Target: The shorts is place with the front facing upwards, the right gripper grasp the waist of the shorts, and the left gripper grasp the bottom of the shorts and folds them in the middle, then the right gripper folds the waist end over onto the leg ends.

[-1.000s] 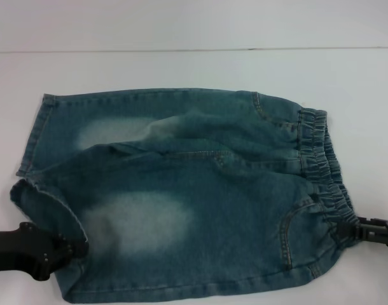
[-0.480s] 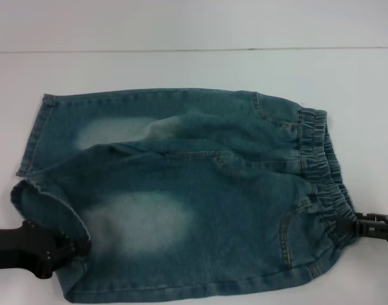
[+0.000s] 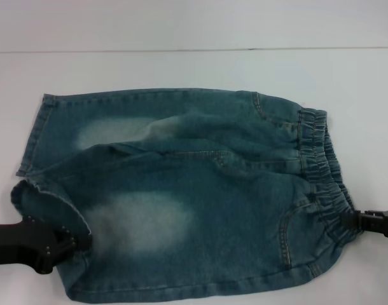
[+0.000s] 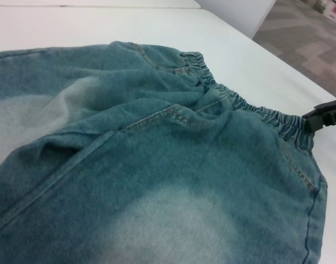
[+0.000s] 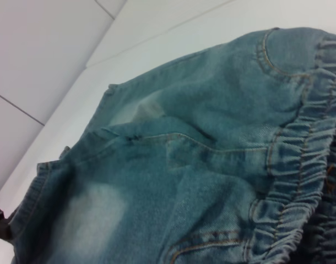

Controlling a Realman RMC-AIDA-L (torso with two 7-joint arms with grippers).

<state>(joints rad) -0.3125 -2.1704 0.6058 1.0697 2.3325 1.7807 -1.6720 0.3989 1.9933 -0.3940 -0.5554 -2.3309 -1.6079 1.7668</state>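
your left gripper [image 3: 79, 241] pinches the shorts [image 3: 194, 190] hem at 8 o'clock; your right gripper [image 3: 350, 222] is closing on the waistband [image 3: 324, 178] at 4 o'clock.

Soft, even light falls from above with a cool bluish tint; the white counter [image 3: 181, 32] reads bright and nearly featureless, without hard glare; the denim shorts [image 3: 181, 190] cast only a thin, faint shadow along their edges; folds show gentle shading; the head view is slightly soft overall; both wrist views blur at the nearest cloth.
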